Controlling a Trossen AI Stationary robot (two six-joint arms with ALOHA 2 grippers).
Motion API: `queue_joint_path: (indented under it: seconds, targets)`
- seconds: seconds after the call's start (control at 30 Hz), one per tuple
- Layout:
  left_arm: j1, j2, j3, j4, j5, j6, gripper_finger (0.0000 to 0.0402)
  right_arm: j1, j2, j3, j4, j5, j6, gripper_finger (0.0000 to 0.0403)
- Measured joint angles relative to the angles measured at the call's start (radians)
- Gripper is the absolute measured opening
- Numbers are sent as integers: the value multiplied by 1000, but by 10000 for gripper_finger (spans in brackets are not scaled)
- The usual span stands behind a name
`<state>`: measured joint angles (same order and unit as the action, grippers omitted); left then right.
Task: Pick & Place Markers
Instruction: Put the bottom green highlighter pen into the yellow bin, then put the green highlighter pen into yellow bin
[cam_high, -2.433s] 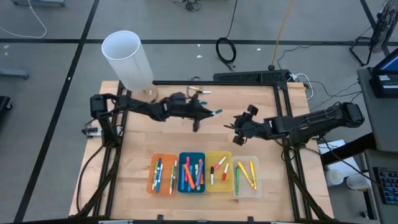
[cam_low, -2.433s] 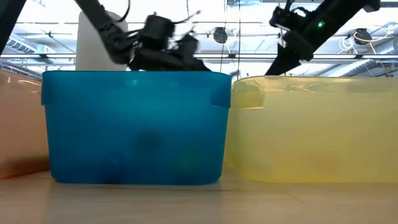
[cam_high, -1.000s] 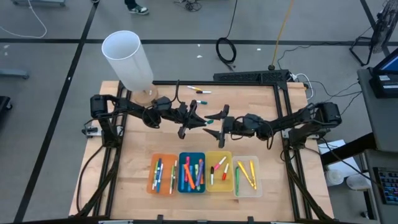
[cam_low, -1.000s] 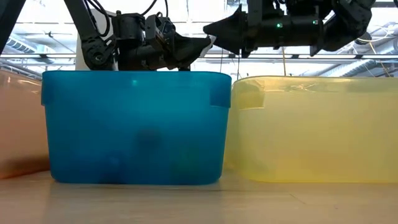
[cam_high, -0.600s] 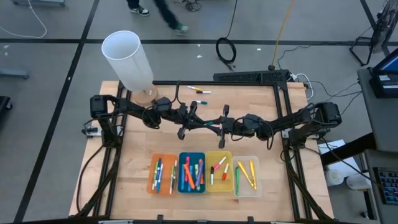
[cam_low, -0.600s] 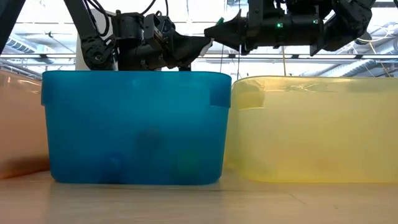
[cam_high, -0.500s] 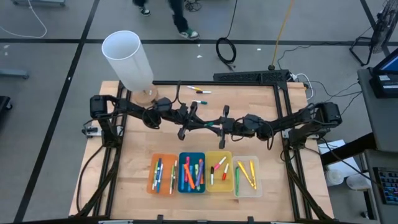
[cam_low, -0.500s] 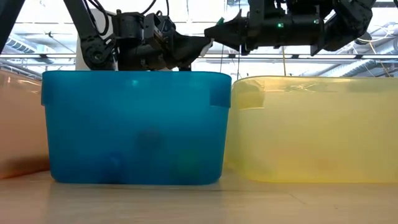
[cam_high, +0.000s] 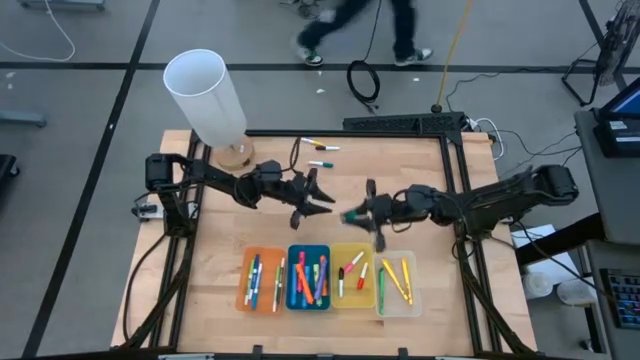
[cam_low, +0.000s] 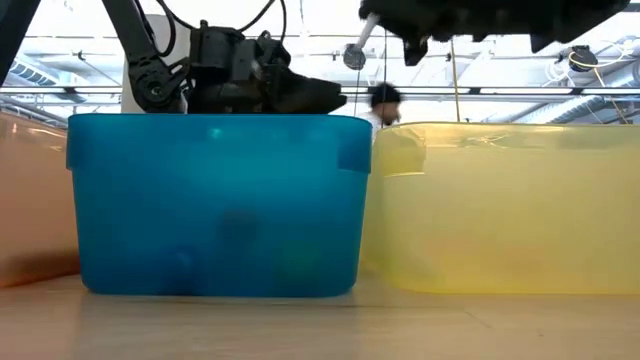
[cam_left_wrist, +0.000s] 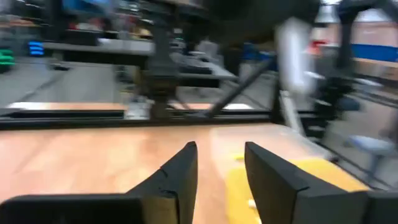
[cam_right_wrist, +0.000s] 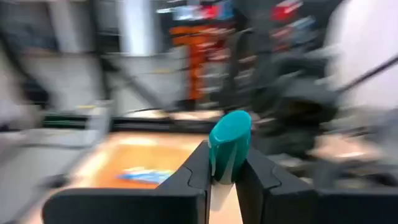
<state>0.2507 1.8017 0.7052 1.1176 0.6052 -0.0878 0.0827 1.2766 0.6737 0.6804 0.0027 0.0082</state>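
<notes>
— How many trays, and who has a marker?
— Four: orange tray (cam_high: 263, 279), blue tray (cam_high: 308, 277), yellow tray (cam_high: 352, 275), clear tray (cam_high: 396, 283), all holding markers. The right gripper (cam_high: 352, 215) pinches a teal-capped marker (cam_right_wrist: 229, 148) above the table (cam_high: 230, 230) centre.
— And the left gripper (cam_high: 322, 199)?
— Narrowly parted, nothing between its fingers, at its partner's 10 o'clock. Three loose markers (cam_high: 320, 147) lie at 12 o'clock.

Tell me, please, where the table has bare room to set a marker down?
Bare wood lies left of the orange tray and right of the clear tray. The middle is crowded: both grippers, left and right, hang above it, and three markers lie near the far edge.
</notes>
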Motion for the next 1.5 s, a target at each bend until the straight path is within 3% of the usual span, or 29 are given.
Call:
queue_joint_path:
  seconds: [0.13,0.23,0.37,0.57,0.83,0.97,1.2,1.37,1.5]
  targets:
    - [10,0,0,-15,-217,5,156,59,-3,0,-104,-209,173,32]
    - [20,0,0,-60,-314,5,167,124,33,-1,-179,-241,212,32]
    - [20,0,0,-106,-324,9,172,174,90,-1,-266,-239,187,36]
    - [17,0,0,-105,-327,36,161,196,112,-1,-292,-242,188,86]
    - [33,0,6,-179,-327,-73,156,201,108,-1,-344,-244,217,133]
    - [51,0,52,-342,-334,-80,167,201,108,-1,-341,-243,215,166]
    - [42,0,217,-778,-505,0,192,221,108,-1,-327,-243,163,228]
    - [55,20,442,-1206,-607,157,213,216,108,-1,-304,-242,162,242]
    - [89,47,541,-1343,-615,266,220,211,107,-1,-303,-240,163,241]
